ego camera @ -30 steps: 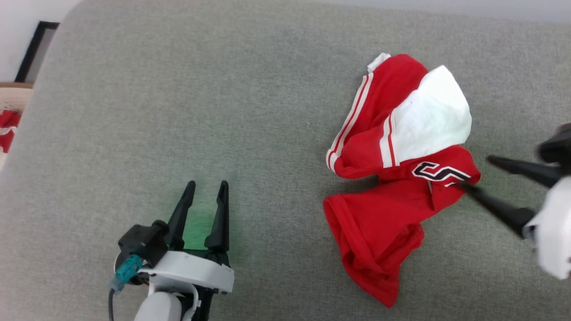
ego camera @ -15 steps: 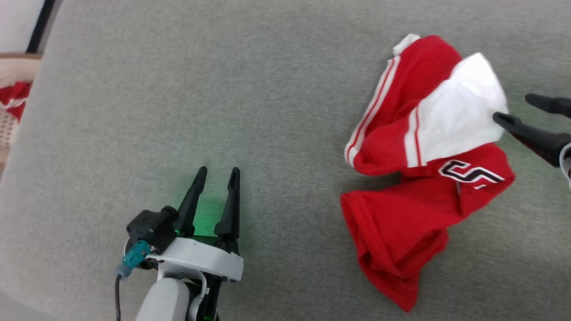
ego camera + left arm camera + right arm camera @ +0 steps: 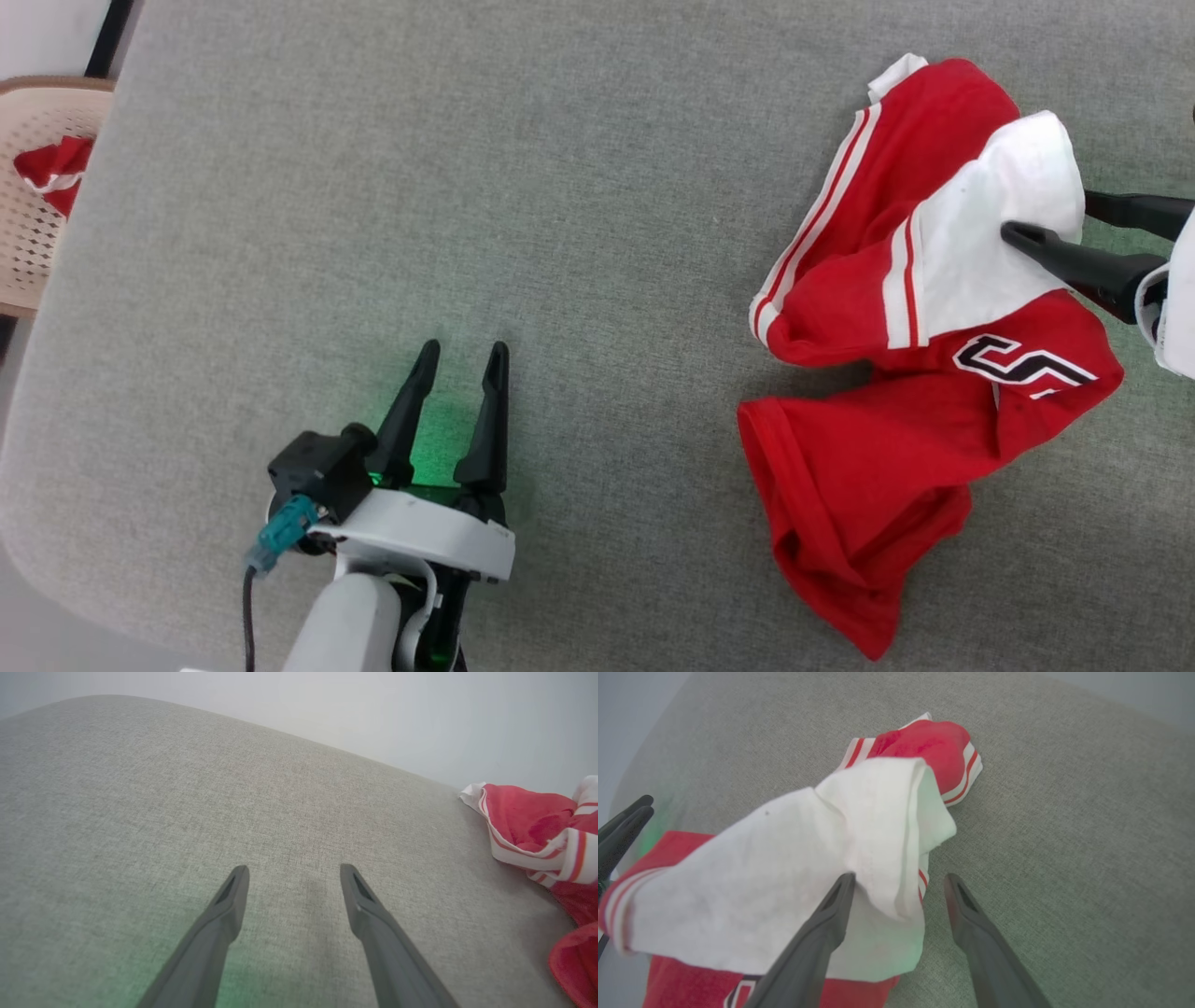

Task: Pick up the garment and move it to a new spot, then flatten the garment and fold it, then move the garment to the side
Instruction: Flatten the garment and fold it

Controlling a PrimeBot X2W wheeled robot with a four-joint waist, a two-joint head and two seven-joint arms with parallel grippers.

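The garment (image 3: pixel 924 308), a red jersey with a white sleeve, striped trim and black-white lettering, lies crumpled on the right of the grey padded surface (image 3: pixel 560 187). My right gripper (image 3: pixel 1050 217) comes in from the right edge, open. One finger crosses the white sleeve and the other lies just beyond its edge. In the right wrist view the sleeve's folded edge (image 3: pixel 896 858) reaches into the gap of the right gripper (image 3: pixel 899 879). My left gripper (image 3: pixel 464 350) stands open over bare fabric at lower left, well apart from the garment (image 3: pixel 537 826), with nothing in the left gripper (image 3: pixel 294 870).
A beige perforated basket (image 3: pixel 28 224) stands off the surface's upper left, with a small red-white cloth (image 3: pixel 56 168) in it. The surface's rounded corner drops away at lower left. Bare fabric stretches between the left gripper and the garment.
The head camera has shifted. My right gripper has moved from the lettering at the garment's lower right up to the white sleeve, still open. The left gripper has kept its place.
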